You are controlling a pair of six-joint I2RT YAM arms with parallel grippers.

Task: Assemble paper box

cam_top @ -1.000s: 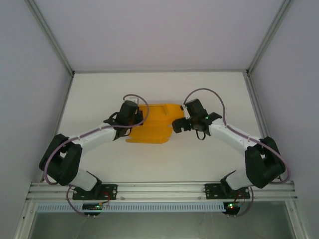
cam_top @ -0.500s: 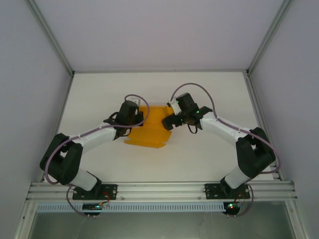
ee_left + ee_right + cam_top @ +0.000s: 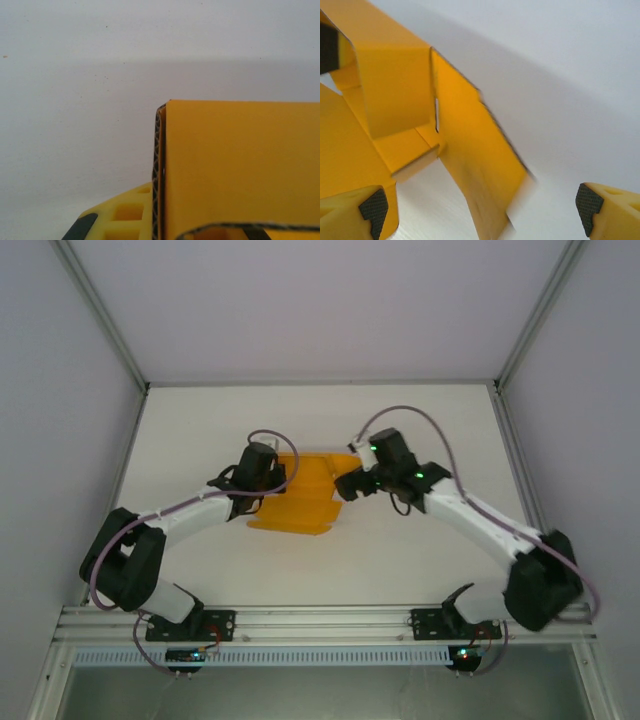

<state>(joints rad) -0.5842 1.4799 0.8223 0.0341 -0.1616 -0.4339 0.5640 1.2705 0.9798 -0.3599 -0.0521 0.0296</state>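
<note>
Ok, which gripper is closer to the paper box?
Left, narrowly. On the paper box, the left gripper is at the left edge, card flush against its finger. The right gripper hangs open at the right edge, a flap between its fingers, no clear contact.

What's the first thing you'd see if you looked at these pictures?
The bright orange-yellow paper box pops out first, half folded in the middle of the white table. Two robot arms reach in at it: the left gripper at its left side and the right gripper, fingers wide open, at its right flap.
</note>
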